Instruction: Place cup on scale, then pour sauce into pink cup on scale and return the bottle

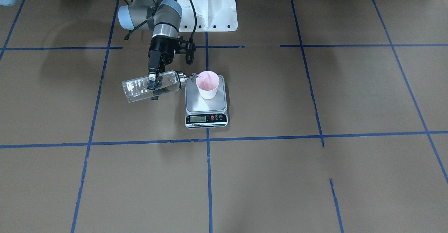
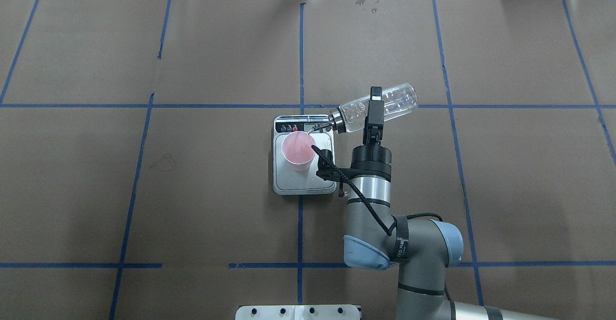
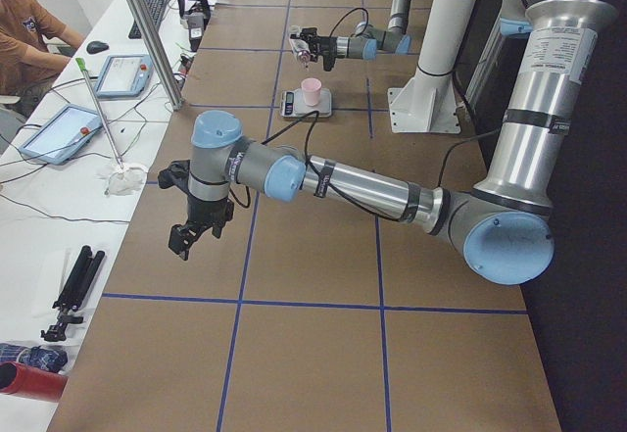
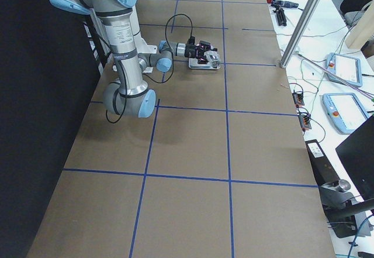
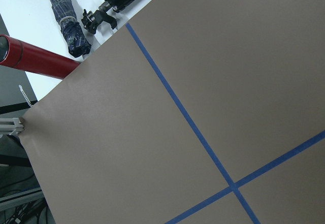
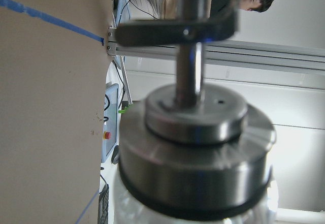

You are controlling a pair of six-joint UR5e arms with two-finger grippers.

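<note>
The right gripper (image 1: 153,82) has its 2 jaws clamped across the middle of the bottle (image 1: 134,90). The bottle's long axis lies near level, crosswise to the jaws, its spout just over the rim of the cup (image 1: 208,84), which stands upright on the scale (image 1: 206,118). The left gripper (image 3: 191,231) hangs well apart from them; its jaws are wide open.

Brown paper (image 2: 216,190) is covering the table, and blue tape lines (image 2: 300,45) are crossing it in a grid. In the exterior left view a white bench (image 3: 49,226) is running from 7 to 11 o'clock, carrying two tablets (image 3: 57,133), loose cables and a black tripod (image 3: 71,290). An aluminium post (image 3: 147,25) is standing at 11 o'clock. Even, soft light is falling across the paper.
</note>
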